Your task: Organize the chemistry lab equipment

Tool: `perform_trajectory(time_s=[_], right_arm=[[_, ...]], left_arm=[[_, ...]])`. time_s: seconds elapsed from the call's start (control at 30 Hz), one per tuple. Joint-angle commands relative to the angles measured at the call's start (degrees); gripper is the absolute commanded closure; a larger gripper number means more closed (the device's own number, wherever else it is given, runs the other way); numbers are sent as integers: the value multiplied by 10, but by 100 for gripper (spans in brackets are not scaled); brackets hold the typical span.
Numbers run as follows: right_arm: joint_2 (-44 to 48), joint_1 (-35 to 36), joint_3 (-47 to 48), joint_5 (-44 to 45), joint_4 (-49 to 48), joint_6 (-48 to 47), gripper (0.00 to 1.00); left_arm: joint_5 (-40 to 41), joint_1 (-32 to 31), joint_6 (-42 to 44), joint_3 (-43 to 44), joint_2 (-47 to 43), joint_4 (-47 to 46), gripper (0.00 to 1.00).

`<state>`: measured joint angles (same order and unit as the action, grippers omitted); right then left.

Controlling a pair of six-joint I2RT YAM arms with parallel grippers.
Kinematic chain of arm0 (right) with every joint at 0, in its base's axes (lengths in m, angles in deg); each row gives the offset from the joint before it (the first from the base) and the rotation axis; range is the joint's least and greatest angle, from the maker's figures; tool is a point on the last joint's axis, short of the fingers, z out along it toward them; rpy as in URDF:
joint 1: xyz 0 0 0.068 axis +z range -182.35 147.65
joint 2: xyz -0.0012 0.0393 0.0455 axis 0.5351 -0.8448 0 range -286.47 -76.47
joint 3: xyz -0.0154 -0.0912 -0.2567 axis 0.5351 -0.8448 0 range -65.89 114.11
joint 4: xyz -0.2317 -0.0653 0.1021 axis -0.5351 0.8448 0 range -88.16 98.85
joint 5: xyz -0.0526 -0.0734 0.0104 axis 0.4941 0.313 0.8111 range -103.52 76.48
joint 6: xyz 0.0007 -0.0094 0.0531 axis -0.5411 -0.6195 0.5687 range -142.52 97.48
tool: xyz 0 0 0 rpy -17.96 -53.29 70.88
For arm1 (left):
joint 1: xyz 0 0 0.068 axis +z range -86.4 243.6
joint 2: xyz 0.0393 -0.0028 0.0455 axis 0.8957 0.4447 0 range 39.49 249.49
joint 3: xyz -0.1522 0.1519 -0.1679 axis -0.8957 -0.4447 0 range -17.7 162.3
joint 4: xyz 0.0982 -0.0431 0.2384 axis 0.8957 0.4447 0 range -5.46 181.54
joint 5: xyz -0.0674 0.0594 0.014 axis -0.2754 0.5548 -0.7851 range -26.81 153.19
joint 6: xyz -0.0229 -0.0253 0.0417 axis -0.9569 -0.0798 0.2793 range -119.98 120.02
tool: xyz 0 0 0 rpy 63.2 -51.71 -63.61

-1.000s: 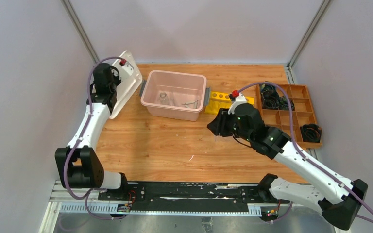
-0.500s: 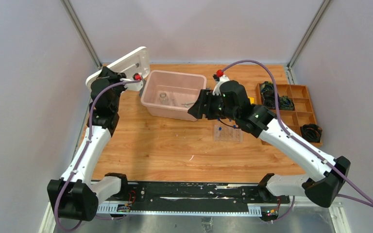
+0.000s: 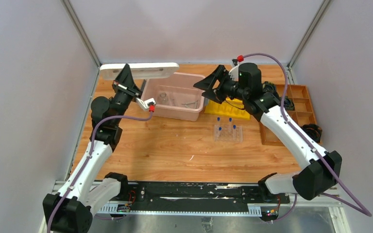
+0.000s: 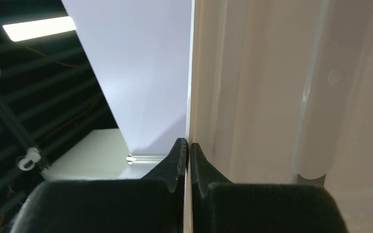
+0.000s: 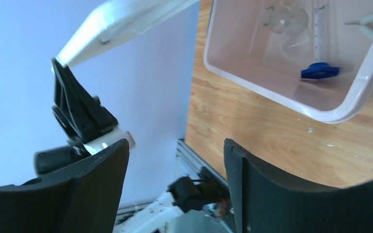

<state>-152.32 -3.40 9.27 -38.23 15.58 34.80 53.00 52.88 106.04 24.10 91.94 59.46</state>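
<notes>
Beakers (image 5: 284, 22) of clear glass are in view outside the right gripper's (image 5: 175, 145) widely parted jaws (nothing is held). They lie in a pink bin (image 5: 272, 92) beside a small blue piece (image 5: 319, 71). A white lid (image 4: 272, 97) is clamped by its thin edge in the closed left gripper (image 4: 188, 145) and is held raised at ten o'clock from the bin. At five o'clock from the bin, a clear tube rack (image 3: 228, 132) with blue-capped tubes (image 3: 233, 126) is stood on the table (image 3: 165, 145).

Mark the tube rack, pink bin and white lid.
tube rack (image 3: 228, 134): top external view, clear top face
pink bin (image 3: 179, 113): top external view, near wall
white lid (image 3: 156, 71): top external view, flat middle
</notes>
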Motion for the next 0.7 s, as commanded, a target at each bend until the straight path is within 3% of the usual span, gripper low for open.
perform_trajectory(time_s=[0.0,0.07,0.17,0.67], right_arm=[[0,-44,-107,-90,-258,260,23],[-6,-46,-130,-84,-316,319,20],[-17,-45,-117,-75,-305,337,18],[-149,18,-109,-52,-476,477,19]], left_arm=[[-97,-14,112,-8,-23,-71,100],[-109,-24,124,-10,-31,-71,100],[-125,-35,146,-19,-39,-71,100],[-159,-46,163,-9,-43,-70,100]])
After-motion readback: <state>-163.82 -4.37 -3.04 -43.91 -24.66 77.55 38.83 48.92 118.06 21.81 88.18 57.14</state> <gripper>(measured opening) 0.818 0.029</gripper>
